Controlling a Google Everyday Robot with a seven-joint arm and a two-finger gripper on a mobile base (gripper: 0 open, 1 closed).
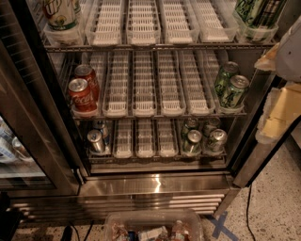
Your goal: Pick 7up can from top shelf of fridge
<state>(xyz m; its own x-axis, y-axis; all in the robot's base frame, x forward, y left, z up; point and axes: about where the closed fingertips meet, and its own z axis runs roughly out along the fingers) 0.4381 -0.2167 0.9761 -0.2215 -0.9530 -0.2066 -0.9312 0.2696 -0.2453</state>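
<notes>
The 7up can (59,14) stood upright at the far left of the top shelf (155,46), right at the front lip of its white slotted lane, its top cut off by the edge of the view. The lanes looked made to feed cans forward, which would explain why it sat so near the opening, within easy reach. At the far right of the same shelf stood dark green cans (256,12), and the lanes between showed no cans. One rack lower, two red Coca-Cola cans (83,92) sat below the target, sorted by kind like the rest.

The fridge (155,184) had its door open, so nothing barred the way in. A pale grey shape at the right edge, about level with the top shelf, was probably the claw (290,47). It was open and held nothing, though how far open it was could not be told. It lay well apart from the can, so the reach seemed not yet made.
</notes>
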